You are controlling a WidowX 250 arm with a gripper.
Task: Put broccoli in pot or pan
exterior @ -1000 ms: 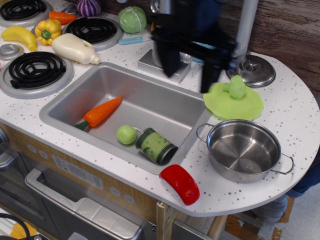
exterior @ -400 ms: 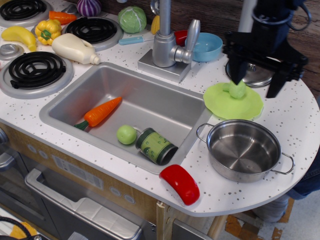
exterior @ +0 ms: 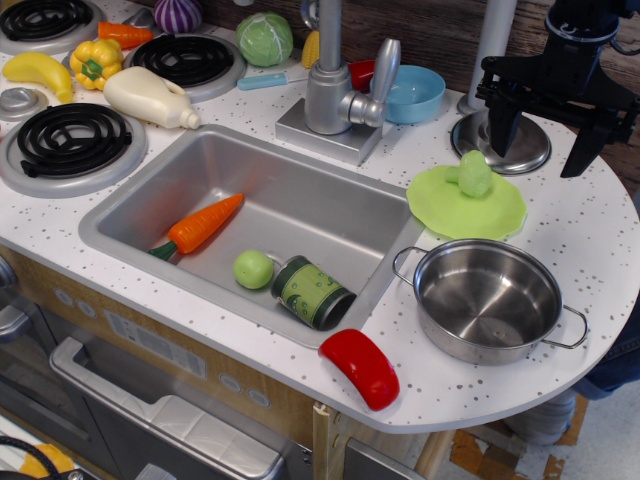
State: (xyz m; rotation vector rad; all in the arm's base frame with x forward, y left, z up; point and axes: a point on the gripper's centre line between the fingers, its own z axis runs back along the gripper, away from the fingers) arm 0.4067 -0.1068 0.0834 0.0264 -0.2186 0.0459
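The broccoli [exterior: 474, 173] is a small light-green lumpy toy standing on a flat light-green disc [exterior: 466, 205] on the counter, right of the sink. The steel pot [exterior: 488, 299] with two wire loop handles sits empty in front of it, near the counter's front right edge. My black gripper [exterior: 541, 135] hangs above the counter behind and to the right of the broccoli, over the steel lid. Its two fingers [exterior: 502, 128] are spread wide apart with nothing between them.
The steel lid with a knob [exterior: 505, 145] lies behind the broccoli. The sink [exterior: 270, 180] holds a carrot [exterior: 198, 227], a smooth green ball [exterior: 253, 269] and a can [exterior: 311, 292]. A red object [exterior: 361, 367] lies at the counter's front edge. Faucet [exterior: 333, 75], blue bowl [exterior: 413, 94], cabbage [exterior: 264, 39] stand behind.
My gripper has swept from over the faucet rightward across the counter, past the broccoli, to above the lid at the far right. The broccoli and pot have not moved.
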